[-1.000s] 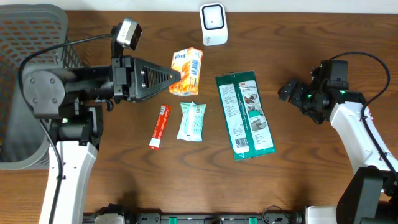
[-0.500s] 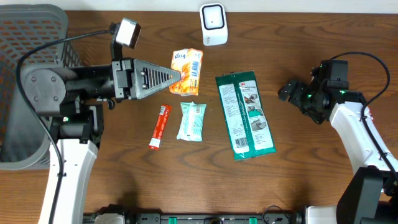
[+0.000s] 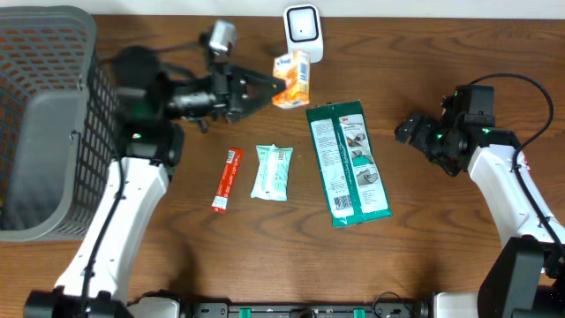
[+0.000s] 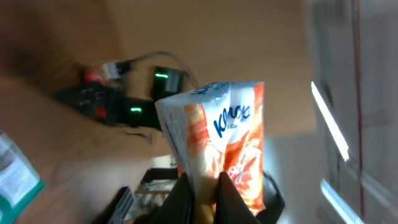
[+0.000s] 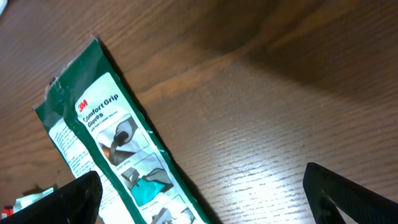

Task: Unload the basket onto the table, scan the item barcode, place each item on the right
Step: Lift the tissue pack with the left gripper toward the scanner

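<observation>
The left gripper point(image 3: 275, 87) has swung up from mid-table toward the far edge, carrying the orange tissue packet point(image 3: 294, 78) pinched at its tips. The white scanner point(image 3: 302, 34), earlier well beyond the fingertips, now stands just past the packet. The red stick point(image 3: 227, 179), once close beneath the gripper, now lies well behind it.

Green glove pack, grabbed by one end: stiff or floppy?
Probably floppy: the pack is long, flat film, so an end grip would likely let it sag. Glossy wrap may slip. Lies flat, so unlikely to roll.
</observation>
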`<action>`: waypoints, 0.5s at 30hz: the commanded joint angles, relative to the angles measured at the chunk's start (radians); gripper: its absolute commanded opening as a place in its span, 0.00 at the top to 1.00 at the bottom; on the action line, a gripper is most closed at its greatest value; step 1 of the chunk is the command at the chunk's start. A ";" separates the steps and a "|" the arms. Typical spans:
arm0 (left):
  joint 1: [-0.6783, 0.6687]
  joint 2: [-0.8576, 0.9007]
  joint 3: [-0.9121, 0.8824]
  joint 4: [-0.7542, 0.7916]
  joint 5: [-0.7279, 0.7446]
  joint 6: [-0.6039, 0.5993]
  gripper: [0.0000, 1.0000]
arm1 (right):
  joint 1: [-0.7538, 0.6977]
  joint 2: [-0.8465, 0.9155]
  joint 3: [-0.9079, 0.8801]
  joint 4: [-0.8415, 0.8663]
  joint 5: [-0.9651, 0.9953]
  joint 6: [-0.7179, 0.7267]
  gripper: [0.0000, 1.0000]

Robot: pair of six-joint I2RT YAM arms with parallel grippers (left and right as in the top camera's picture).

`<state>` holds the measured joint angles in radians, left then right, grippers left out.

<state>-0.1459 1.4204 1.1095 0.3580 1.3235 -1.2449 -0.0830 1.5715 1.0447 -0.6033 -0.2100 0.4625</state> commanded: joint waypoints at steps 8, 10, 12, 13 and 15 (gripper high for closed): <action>-0.101 -0.002 0.312 -0.927 -0.635 0.698 0.93 | -0.007 -0.011 0.001 0.001 -0.005 -0.008 0.01; -0.148 0.013 0.505 -1.176 -0.859 0.777 0.93 | -0.007 -0.011 0.001 0.001 -0.005 -0.008 0.01; -0.204 0.047 0.697 -1.361 -1.071 0.821 0.93 | -0.007 -0.011 0.001 0.001 -0.005 -0.008 0.01; -0.238 0.083 0.821 -1.458 -1.167 0.849 0.93 | -0.007 -0.011 0.001 0.001 -0.005 -0.008 0.01; -0.292 0.179 1.044 -1.582 -1.283 0.928 0.93 | -0.007 -0.011 0.001 0.001 -0.005 -0.008 0.01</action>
<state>-0.3779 1.4914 1.9011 -1.1114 0.3721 -0.4904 -0.0830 1.5715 1.0443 -0.6048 -0.2111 0.4625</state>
